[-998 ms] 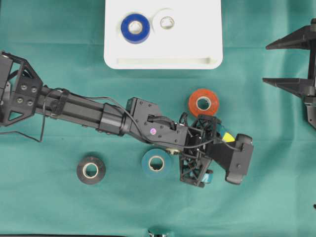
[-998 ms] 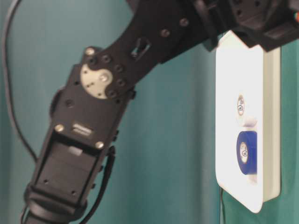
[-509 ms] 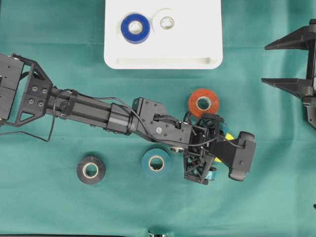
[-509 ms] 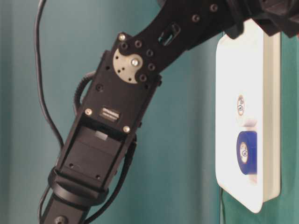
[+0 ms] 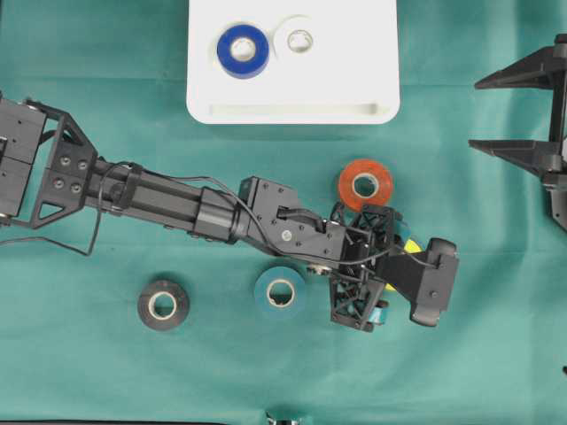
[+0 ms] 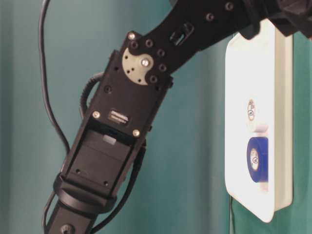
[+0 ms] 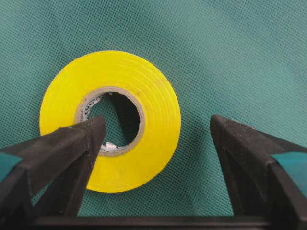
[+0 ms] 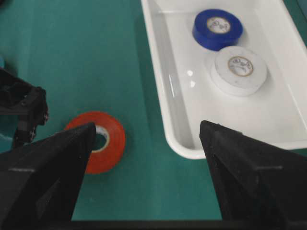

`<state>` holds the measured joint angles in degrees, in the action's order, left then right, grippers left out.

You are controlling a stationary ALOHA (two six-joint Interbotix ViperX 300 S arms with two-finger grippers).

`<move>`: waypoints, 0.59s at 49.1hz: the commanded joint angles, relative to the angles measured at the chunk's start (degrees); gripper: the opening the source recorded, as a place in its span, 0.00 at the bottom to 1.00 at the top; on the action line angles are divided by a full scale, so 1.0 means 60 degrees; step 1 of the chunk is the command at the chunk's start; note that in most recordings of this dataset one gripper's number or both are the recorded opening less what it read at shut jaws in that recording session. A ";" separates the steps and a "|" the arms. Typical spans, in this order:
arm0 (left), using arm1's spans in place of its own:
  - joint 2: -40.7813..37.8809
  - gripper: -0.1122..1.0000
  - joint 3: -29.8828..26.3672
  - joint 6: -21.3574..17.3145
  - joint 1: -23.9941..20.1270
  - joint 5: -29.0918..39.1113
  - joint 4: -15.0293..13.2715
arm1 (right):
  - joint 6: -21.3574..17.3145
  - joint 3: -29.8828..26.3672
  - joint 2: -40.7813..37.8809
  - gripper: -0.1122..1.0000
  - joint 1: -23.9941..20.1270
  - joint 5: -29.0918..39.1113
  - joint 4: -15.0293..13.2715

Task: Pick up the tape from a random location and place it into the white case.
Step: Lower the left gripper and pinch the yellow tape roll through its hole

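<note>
A yellow tape (image 7: 120, 72) lies flat on the green cloth, and only a sliver of this yellow tape (image 5: 410, 245) shows under the wrist from overhead. My left gripper (image 7: 157, 122) is open just above it, one finger over the core hole and the other on the cloth side to the right of the roll. From overhead, the left gripper (image 5: 372, 266) sits right of centre. The white case (image 5: 354, 53) at the top holds a blue roll (image 5: 226, 50) and a white roll (image 5: 285, 40). My right gripper (image 5: 476, 113) hangs open and empty at the right edge.
A red roll (image 5: 350, 177) lies just above the left gripper, a teal roll (image 5: 266, 292) beside its wrist and a black roll (image 5: 146, 305) at lower left. The right wrist view shows the red roll (image 8: 112, 143) and the case (image 8: 283, 120).
The left arm's forearm has swung up a little and its gripper has settled slightly over the yellow tape. The right arm and all the rolls are where they were.
</note>
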<state>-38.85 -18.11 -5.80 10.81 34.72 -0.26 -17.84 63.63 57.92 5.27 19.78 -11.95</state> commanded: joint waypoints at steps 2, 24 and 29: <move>0.0190 0.92 -0.0176 0.0029 0.0029 0.0073 0.0029 | -0.0015 -0.0103 -0.0073 0.86 0.0015 -0.0073 0.0000; 0.0161 0.31 -0.0264 0.0937 -0.0029 0.0542 0.0029 | -0.0015 -0.0103 -0.0073 0.86 0.0015 -0.0073 0.0000; 0.0161 0.31 -0.0278 0.0937 -0.0029 0.0542 0.0029 | -0.0015 -0.0103 -0.0073 0.86 0.0015 -0.0117 0.0015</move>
<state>-39.02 -18.72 -0.26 10.72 37.79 -0.18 -17.84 63.63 57.92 5.27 19.78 -11.95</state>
